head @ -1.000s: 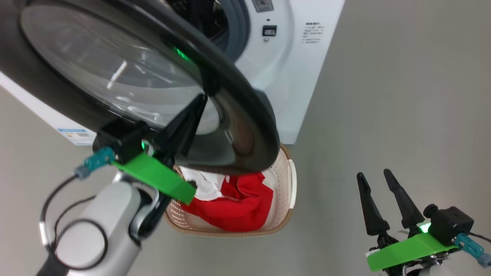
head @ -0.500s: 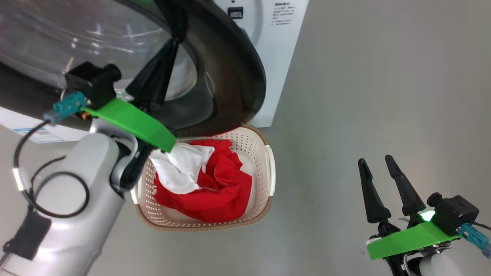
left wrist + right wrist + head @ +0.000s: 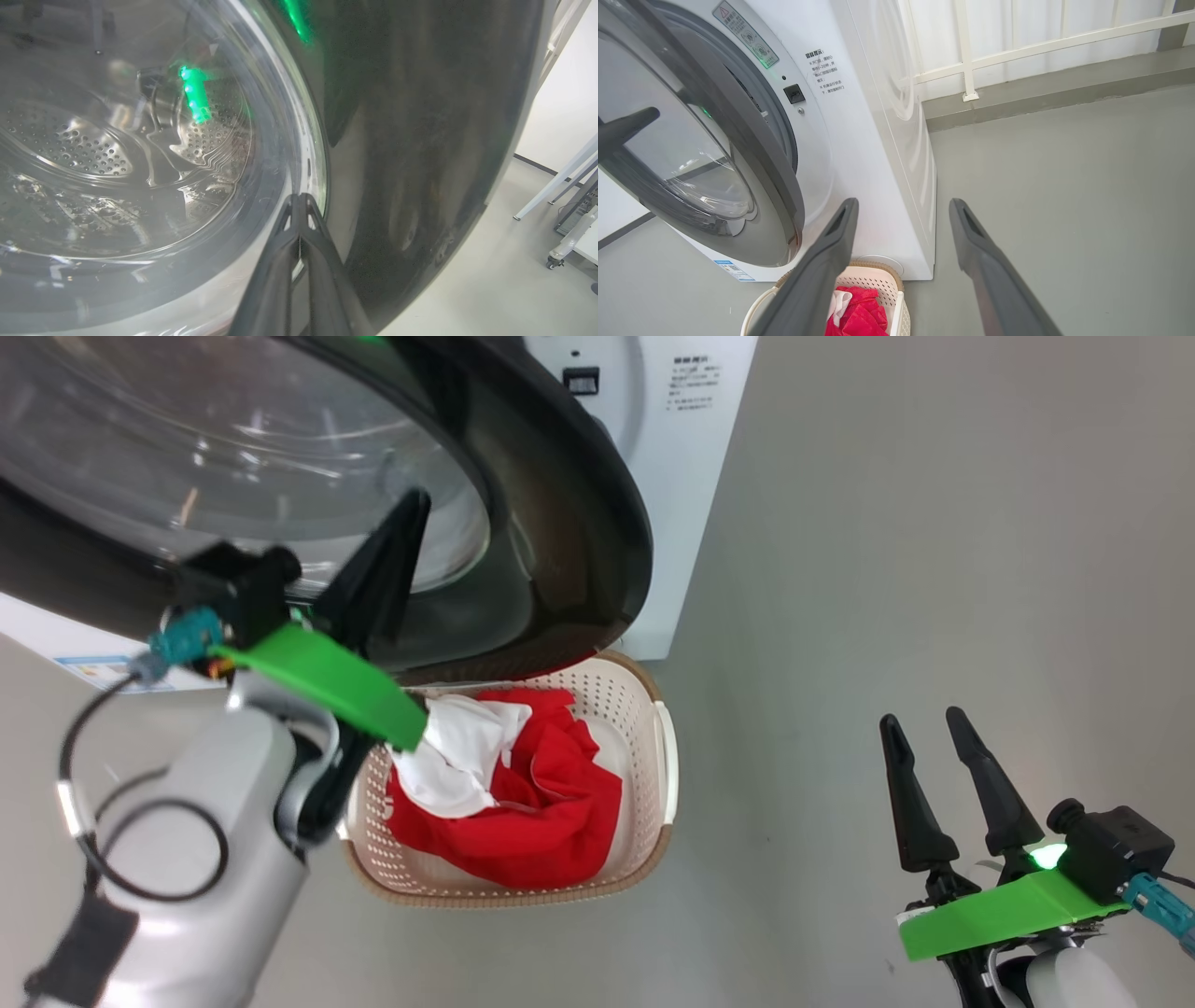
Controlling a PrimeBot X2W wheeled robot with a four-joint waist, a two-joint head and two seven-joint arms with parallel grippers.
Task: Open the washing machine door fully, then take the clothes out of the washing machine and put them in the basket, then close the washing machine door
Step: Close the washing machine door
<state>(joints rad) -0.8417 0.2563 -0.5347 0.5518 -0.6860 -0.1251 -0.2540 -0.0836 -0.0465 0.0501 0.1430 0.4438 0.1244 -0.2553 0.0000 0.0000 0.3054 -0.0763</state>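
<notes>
**L gripper shut at door glass, R gripper open and idle**

L gripper (image 3: 414, 506) (image 3: 299, 199): fingers pressed together, nothing btwn them. In the left wrist view the tips sit right at the seam where the glass window (image 3: 117, 163) meets the black rim of the washing machine door (image 3: 420, 140). Can't tell if they actually press on it. In the head view the same fingers point up across the front of the door (image 3: 560, 523), over the lower right part of the glass (image 3: 233, 448). Perforated drum (image 3: 70, 144) visible thru the glass.

Door stands ajar, swung out from the washing machine (image 3: 672, 523) (image 3: 878, 140); in the right wrist view there's a gap btwn door (image 3: 738, 130) and machine front.

Basket (image 3: 667, 775) (image 3: 889, 284) on the floor (image 3: 887, 523) just under the door's lower edge, just to the right of the L wrist. Clothes inside it: red (image 3: 541, 821) (image 3: 857, 317) w/ a white piece (image 3: 457, 756) on top at the left.

R gripper (image 3: 921, 719) (image 3: 903, 203): fingers spread wide, empty, low at the right, well apart from basket, door and machine.
</notes>
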